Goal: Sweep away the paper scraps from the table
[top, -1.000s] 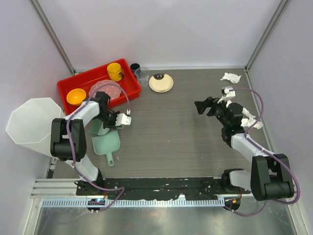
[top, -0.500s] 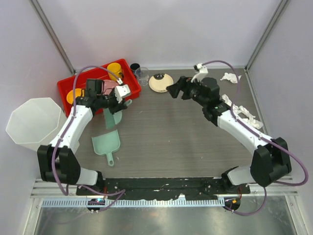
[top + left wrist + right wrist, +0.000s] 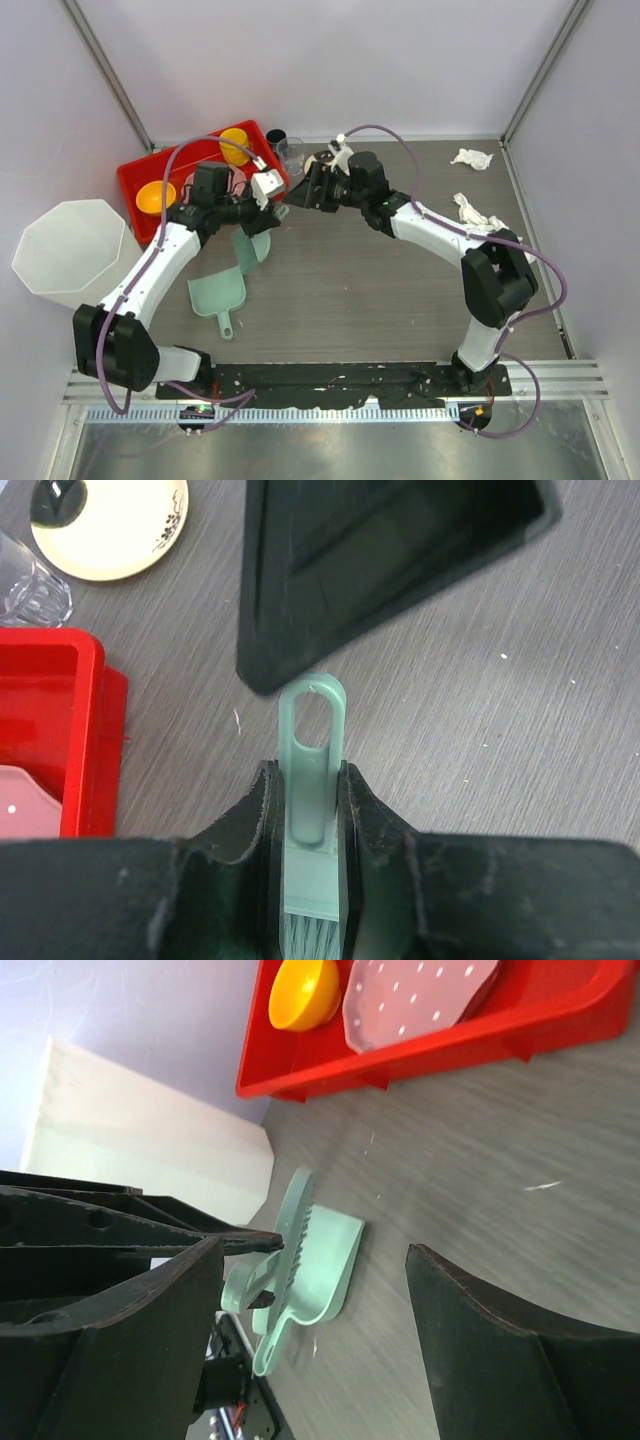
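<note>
Two pincers crowd one brush, with the paper scraps well apart from both, at the tabletop's far right side.
We see the left pincer clamped narrow on the brush handle and the right pincer gaping, holding nothing. We judge they could collide, or the brush could drop if one lets go early. We count one dustpan and at least two scraps; the right arm may hide more.

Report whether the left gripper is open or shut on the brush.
Left gripper shut on the brush: wrist view shows both fingers pressing its green handle.
</note>
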You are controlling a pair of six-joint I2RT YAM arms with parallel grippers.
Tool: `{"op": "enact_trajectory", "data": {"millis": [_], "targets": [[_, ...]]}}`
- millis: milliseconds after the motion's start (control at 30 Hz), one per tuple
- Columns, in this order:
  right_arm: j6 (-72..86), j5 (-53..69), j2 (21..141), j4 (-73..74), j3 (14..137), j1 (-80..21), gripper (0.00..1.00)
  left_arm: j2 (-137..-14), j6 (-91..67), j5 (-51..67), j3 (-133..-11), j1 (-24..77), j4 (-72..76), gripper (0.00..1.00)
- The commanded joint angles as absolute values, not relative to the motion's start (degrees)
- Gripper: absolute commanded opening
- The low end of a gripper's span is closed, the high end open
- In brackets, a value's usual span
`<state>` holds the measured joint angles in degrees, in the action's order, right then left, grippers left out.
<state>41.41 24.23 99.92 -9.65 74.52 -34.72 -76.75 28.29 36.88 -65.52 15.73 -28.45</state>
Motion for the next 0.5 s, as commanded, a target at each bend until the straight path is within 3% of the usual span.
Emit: {"op": "enact_trajectory", "data": {"millis": [0, 167, 300, 467], "targets": [[44.21, 30.58, 101.33, -11.60, 78.57, -36.56, 0.78, -76.99, 28.21, 34.19, -66.00, 16.96, -25.23, 0.00], [42.01, 30.85, 103.18, -7.30, 80.77, -37.53, 0.75, -77.34, 29.35, 32.17, -66.09, 17.40, -25.05, 0.00], [42.10, 31.46, 103.97, -7.91, 80.77, -37.79, 0.66, -77.70, 29.71, 30.94, -65.92, 17.49, -24.61, 0.00], [42.19, 32.08, 106.17, -7.30, 82.00, -38.06, 0.64, -77.96, 29.71, 30.32, -66.27, 17.93, -24.35, 0.00]]}}
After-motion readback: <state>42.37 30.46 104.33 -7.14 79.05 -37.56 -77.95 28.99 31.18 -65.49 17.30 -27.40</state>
